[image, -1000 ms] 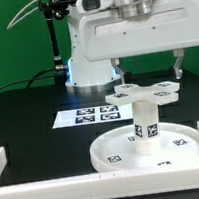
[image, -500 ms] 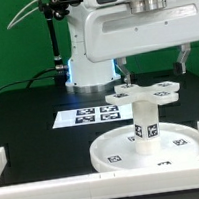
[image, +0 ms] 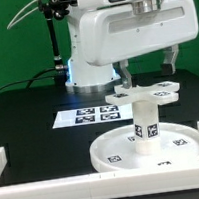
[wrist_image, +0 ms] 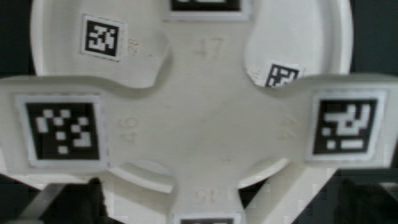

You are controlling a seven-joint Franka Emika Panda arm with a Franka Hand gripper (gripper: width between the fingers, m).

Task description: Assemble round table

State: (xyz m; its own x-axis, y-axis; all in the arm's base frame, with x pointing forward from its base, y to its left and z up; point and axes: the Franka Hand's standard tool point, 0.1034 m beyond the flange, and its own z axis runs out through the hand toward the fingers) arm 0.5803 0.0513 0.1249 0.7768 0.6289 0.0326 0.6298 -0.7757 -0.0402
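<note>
From the exterior view's left: the marker board lies flat, black table open around it. The white plastic short cylindrical post stands on the large rimmed disc, flat lobed cross piece atop. Above, the gripper spreads wide, holding nothing.

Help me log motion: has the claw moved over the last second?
Yes. In the exterior view the claw has shifted slightly at the same height, judged against the post; its fingers now stand above the cross piece.
</note>
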